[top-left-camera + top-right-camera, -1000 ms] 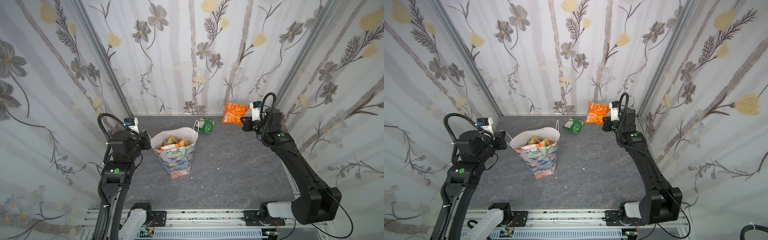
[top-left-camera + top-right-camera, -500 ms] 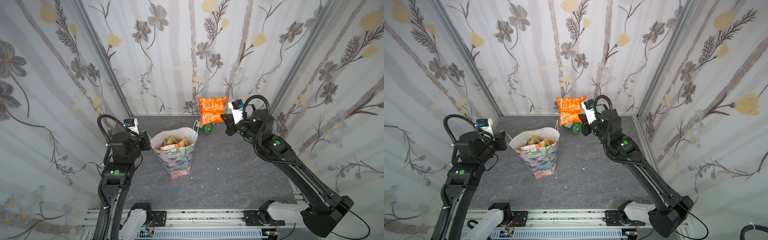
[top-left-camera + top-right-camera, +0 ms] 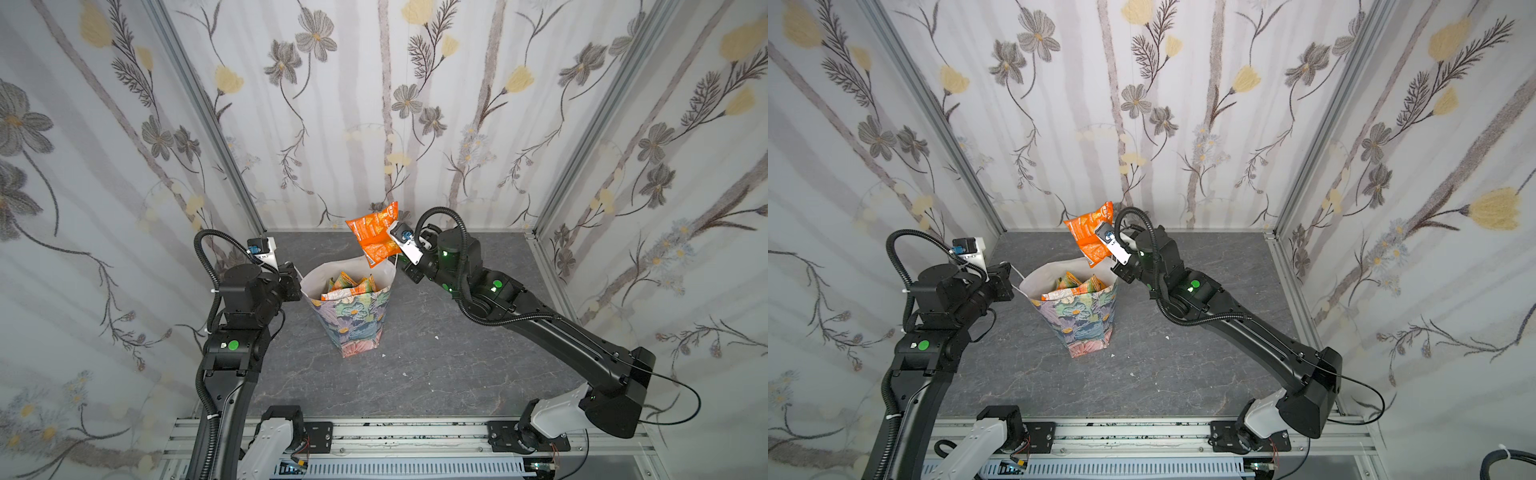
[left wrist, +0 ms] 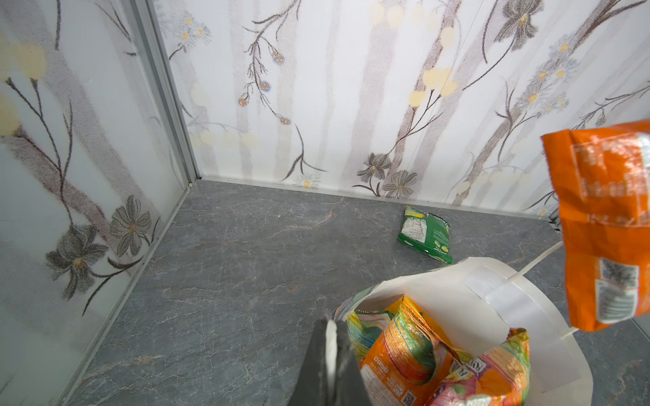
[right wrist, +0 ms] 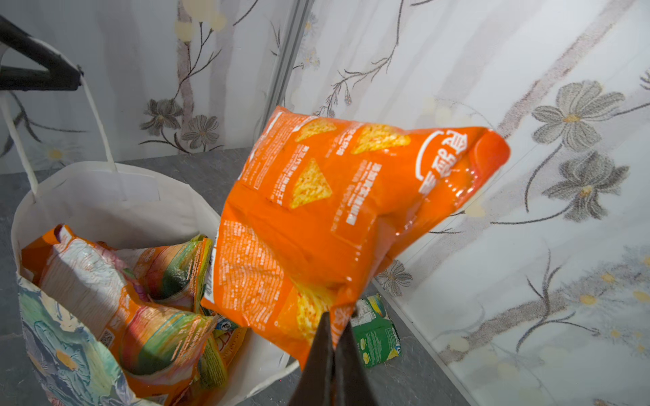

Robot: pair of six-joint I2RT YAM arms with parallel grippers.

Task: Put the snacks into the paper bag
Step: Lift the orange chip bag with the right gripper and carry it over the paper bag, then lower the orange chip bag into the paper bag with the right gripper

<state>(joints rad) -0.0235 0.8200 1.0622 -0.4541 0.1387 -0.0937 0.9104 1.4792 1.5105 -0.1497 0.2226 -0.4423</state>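
Right hand [image 5: 336, 327] is clenched on a corner of one orange packet [image 5: 334, 211], which hangs tilted in the air with its lower end at the far right rim of the single paper bag [image 3: 353, 320], over the open mouth and not yet inside. Left hand [image 4: 330, 327] is clamped on one white cord handle [image 5: 100, 119] at the opposite side of the bag; a second handle [image 4: 534, 262] shows at the far rim, which makes two in all. Standing upright near the middle of the grey table [image 3: 436, 374], the bag holds at least three packets [image 3: 349, 286] in orange, yellow and green, overlapping so that the full count cannot be told. One green packet [image 4: 425, 233] lies flat on the table close to the back wall, behind the bag and apart from it.
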